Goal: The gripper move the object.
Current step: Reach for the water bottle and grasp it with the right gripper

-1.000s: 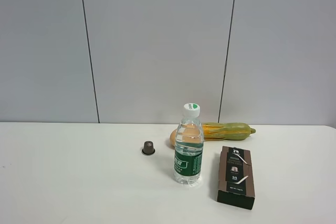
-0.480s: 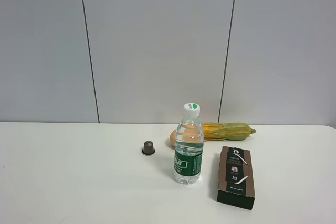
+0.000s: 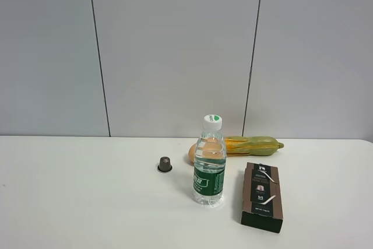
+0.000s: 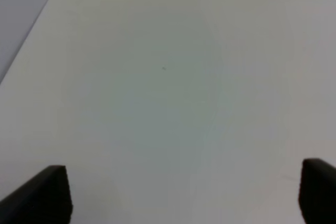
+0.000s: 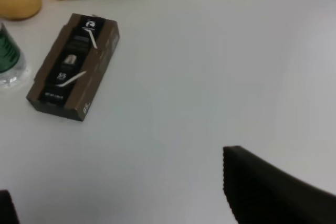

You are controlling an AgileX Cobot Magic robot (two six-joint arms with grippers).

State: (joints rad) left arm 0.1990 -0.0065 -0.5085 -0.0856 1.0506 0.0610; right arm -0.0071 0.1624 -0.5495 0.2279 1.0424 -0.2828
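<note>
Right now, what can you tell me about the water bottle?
The water bottle is clear plastic with a white screw cap and a green label. It stands upright near the middle of the white table, cap on. Only the table touches it; the brown box stands apart.

The bottle (image 3: 209,167) is clear glossy plastic, the box (image 3: 262,196) matt brown card, the table (image 3: 81,196) smooth white.

Bright, even, diffuse light fills every view. The white tabletop (image 3: 70,202) carries only faint, soft shadows. Both wrist views are soft, the left end effector (image 4: 184,195) blurred in the lower corners.
</note>
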